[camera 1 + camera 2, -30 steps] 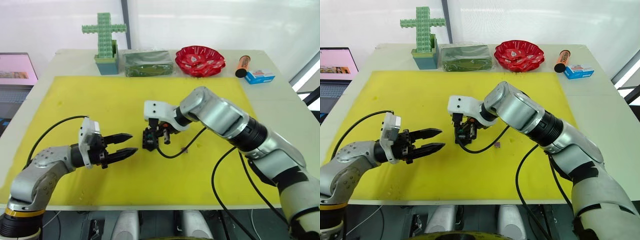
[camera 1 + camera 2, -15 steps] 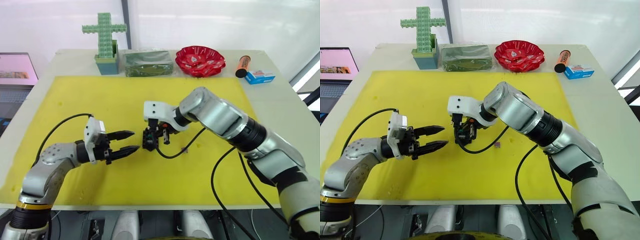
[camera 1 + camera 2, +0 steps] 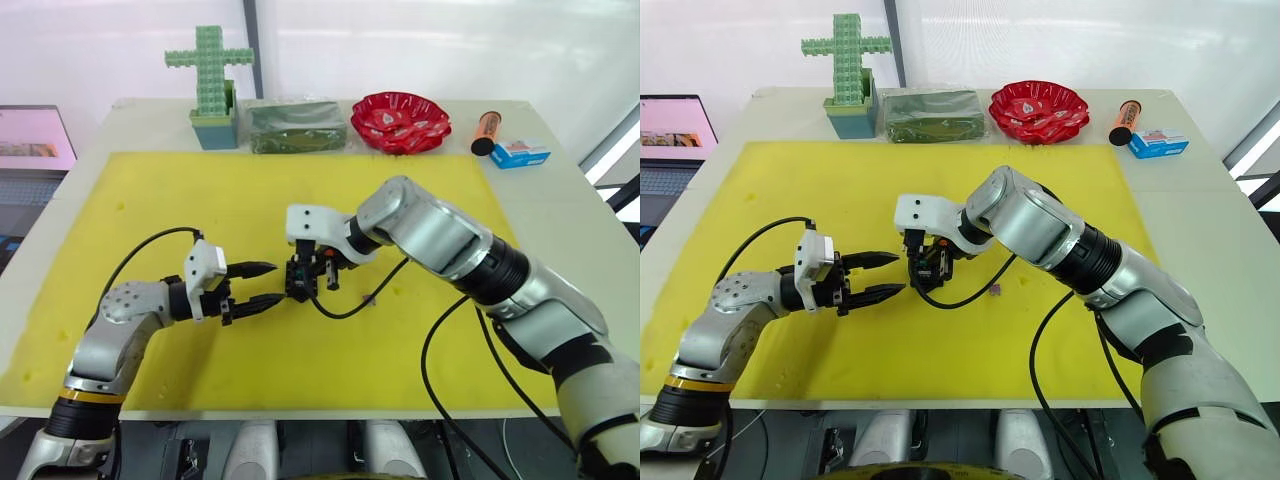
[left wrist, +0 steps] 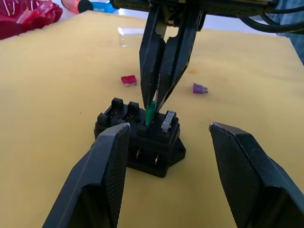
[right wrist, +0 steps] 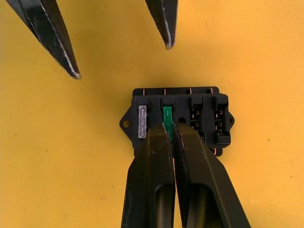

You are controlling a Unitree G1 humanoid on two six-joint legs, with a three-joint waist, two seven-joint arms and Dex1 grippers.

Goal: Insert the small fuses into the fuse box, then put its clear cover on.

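While pinching the green fuse [image 5: 166, 115] in the right claw [image 5: 169, 129] and seating it beside the grey fuse [image 5: 142, 121], bringing the open left claw [image 4: 167, 156] towards the fuse box for bracing.

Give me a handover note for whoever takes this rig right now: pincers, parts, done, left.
Right pincer: shut on the green fuse, pressing it into the second slot of the fuse box.
Left pincer: open, fingertips just short of the box, not touching it.
Done: grey fuse seated in the end slot.
Left: finish the green one; the red fuse and purple fuse lie loose on the yellow mat; the clear cover lies beyond them, not yet on.
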